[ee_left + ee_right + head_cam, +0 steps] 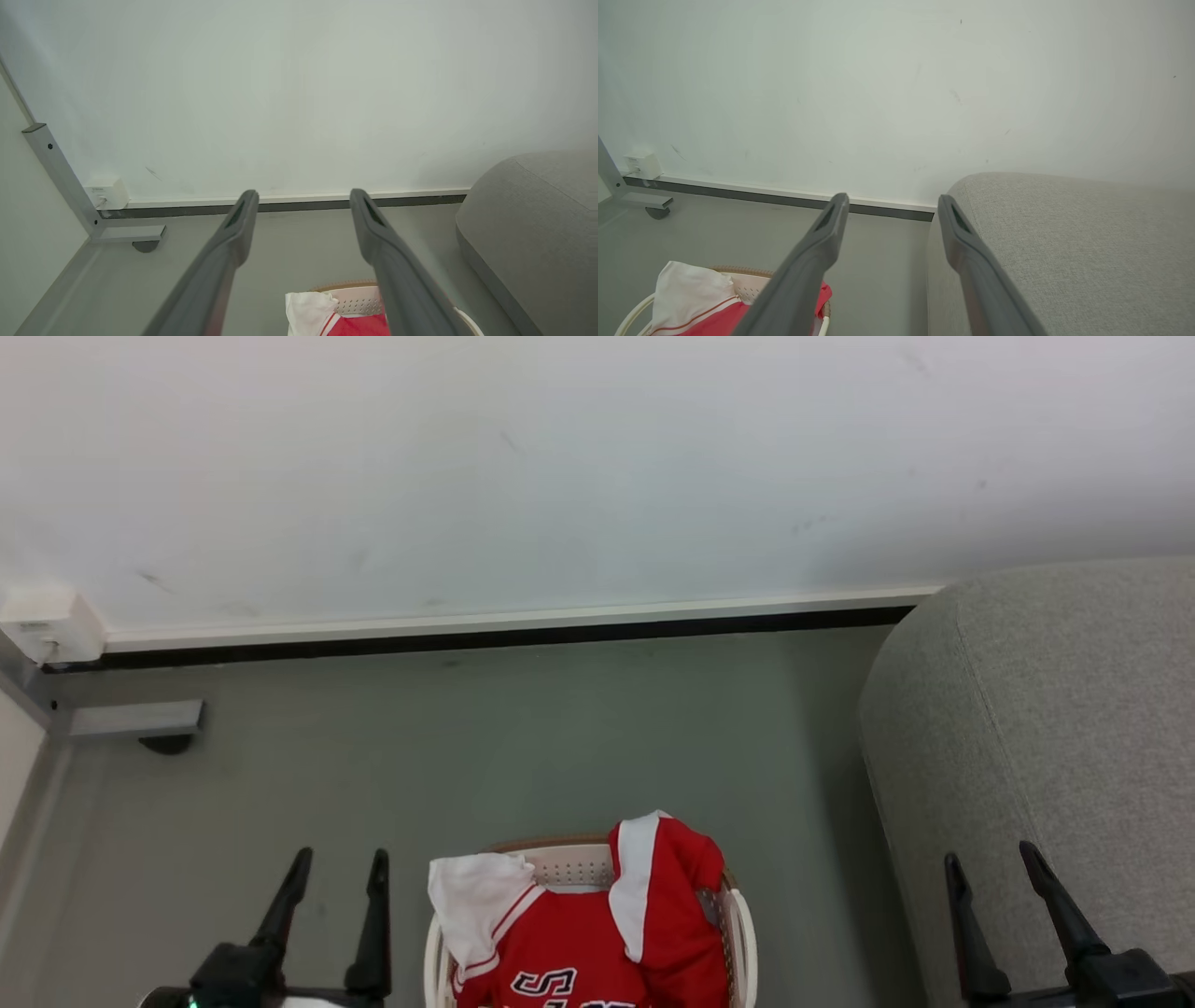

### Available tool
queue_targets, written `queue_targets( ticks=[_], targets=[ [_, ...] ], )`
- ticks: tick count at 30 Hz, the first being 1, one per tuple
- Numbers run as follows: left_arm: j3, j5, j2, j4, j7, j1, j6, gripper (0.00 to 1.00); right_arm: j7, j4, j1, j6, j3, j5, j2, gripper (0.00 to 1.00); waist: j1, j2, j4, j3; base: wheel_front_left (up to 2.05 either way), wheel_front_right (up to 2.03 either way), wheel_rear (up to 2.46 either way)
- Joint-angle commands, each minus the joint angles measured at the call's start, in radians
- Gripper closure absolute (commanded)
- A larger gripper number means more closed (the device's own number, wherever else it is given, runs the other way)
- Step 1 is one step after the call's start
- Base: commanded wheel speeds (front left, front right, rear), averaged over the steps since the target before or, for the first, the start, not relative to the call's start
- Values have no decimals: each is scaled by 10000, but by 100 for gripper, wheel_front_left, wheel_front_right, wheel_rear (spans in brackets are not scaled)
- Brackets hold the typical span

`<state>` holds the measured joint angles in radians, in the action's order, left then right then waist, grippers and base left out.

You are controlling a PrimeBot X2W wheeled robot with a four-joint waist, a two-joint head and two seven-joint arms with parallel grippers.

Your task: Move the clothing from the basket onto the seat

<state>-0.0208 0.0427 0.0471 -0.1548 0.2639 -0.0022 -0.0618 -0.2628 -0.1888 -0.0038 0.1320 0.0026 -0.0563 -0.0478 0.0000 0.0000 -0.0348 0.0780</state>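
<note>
A pale white wall (560,457) meets a grey-green floor (523,737). On the floor at the right stands the large grey woven-fabric upholstered seat (1046,728), near the cream-white perforated plastic basket (571,870) with a brown rim band. The red jersey clothing (579,943), with white trim and black-and-white lettering, lies heaped in the basket, 1 white sleeve and 1 red fold hanging over its rim. The left jaws, low at the basket's left, and the right jaws, before the seat's edge, both stand spread wide, each pair of 2 dark fingers holding nothing.
</note>
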Motion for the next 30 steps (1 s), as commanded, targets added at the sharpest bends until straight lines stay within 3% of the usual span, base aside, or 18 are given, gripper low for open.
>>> queue_targets(
  ticks=[1, 7, 15, 30],
  targets=[
    [116, -228, 56, -42, 11, -224, -74, 0, -31, 105, -188, -23, 29, -98, -49, 0, 0, 0, -262, 385, 0, 0, 0],
    [719, -547, 225, -769, 11, -1251, -280, 0, -19, 569, -789, -24, 235, -266, -44, 0, 0, 0, -817, 1661, 0, 0, 0],
    [1844, -1395, 574, -3722, -20, -3611, -468, 0, -19, 1432, -1739, -23, 672, -585, -33, 0, 0, 0, -1501, 3863, 0, 0, 0],
    [2912, -2022, 398, -8503, -1787, -7853, -435, 0, -19, 3324, -3062, -24, 1548, -883, -33, 0, 0, 0, -1904, 7136, 0, 0, 0]
  ],
)
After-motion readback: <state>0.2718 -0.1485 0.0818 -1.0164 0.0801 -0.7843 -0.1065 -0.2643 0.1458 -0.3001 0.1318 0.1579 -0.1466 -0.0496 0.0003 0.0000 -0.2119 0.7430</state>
